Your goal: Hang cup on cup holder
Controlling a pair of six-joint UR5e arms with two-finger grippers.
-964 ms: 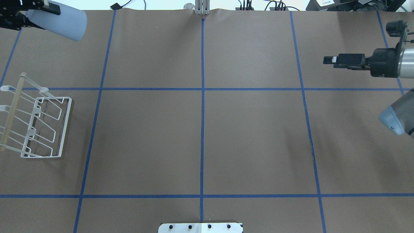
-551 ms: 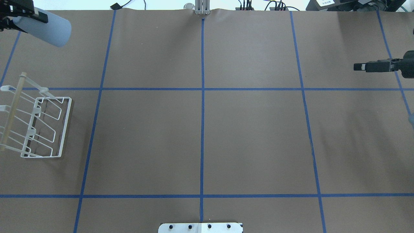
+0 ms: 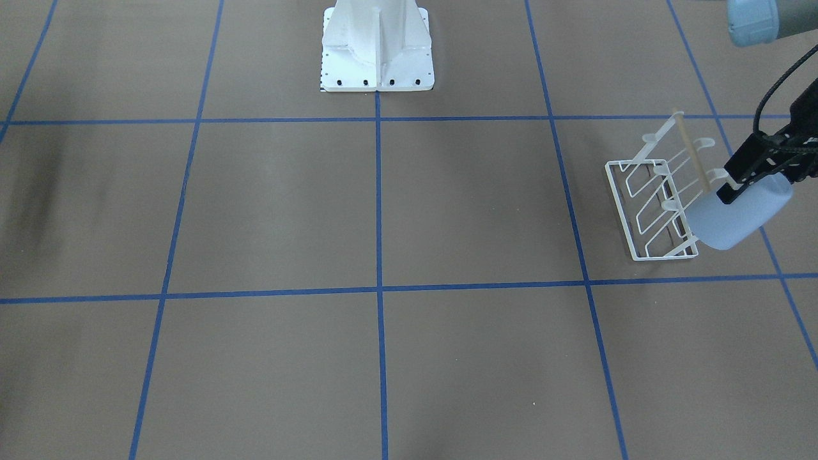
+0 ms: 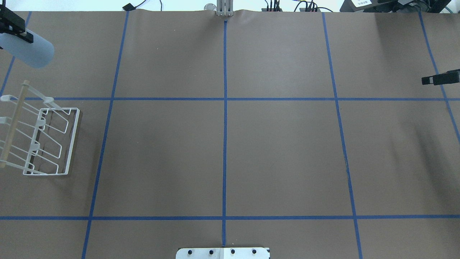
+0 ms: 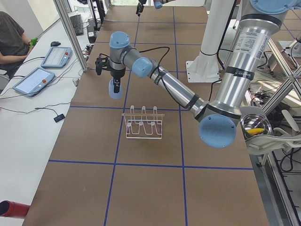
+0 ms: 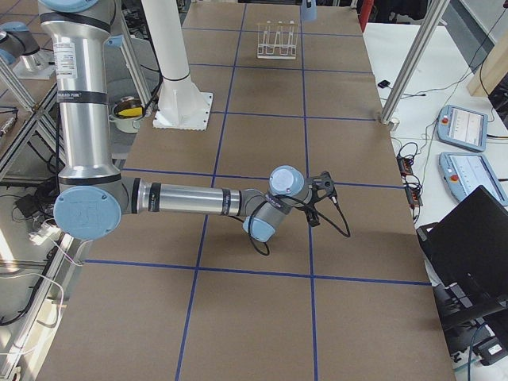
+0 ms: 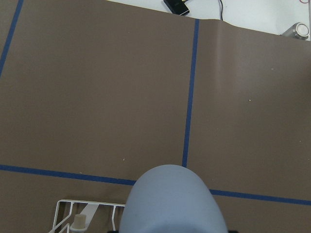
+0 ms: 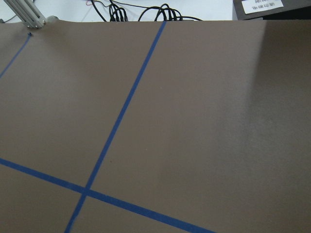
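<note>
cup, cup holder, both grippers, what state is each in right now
cup: lifted in the air, tilted, not yet hung
cup holder: standing upright, nothing on it
left gripper: shut on the cup
right gripper: empty; fully open

Left arm: reaches out long, wrist turned down. Left gripper (image 3: 741, 188) is clamped on the cup (image 3: 735, 220), raised off the table, just past the cup holder (image 4: 43, 140) at its end farthest from the robot's base.

Right arm: forearm low and level, well apart from the cup holder. Right gripper (image 4: 428, 80) shows edge-on; fingers fully open.
</note>
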